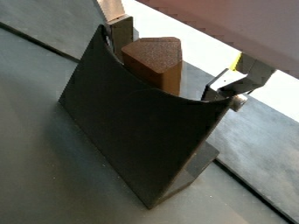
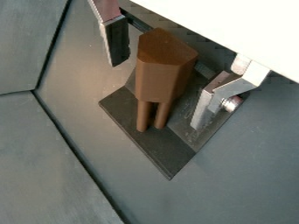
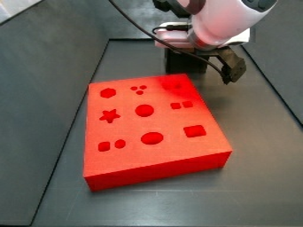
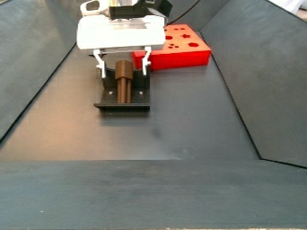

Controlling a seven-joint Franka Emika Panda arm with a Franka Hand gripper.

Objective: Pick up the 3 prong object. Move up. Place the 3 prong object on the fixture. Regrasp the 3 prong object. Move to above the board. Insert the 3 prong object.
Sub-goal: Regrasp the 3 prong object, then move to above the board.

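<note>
We see the gripper (image 4: 121, 65) down at the fixture (image 4: 125, 101), at about 11 o'clock in a side view, with the white wrist housing right above it. The 3 prong object (image 4: 121, 79) stands upright on the fixture's base plate, prongs down, between the two fingers (image 2: 218, 98). In both wrist views the silver plates sit either side of the brown piece with a visible gap on each side, so we read the jaws as apart, not clamped on it. In a wrist view the 3 prong object (image 2: 159, 75) shows two legs touching the dark plate of the fixture (image 2: 128, 122); a third leg is hidden. In a wrist view the fixture (image 1: 135, 114) wall stands in front, and only the top of the 3 prong object (image 1: 156, 59) shows above it, with a finger plate (image 1: 226, 84) beside it.

The board (image 3: 151, 122) lies flat on the floor, red with darker cut-outs; in a side view the gripper (image 3: 199, 53) sits just past its 1 o'clock corner, and the peg is hidden there. In a side view the board (image 4: 185, 47) is at about 1 o'clock from the fixture, near but not touching
</note>
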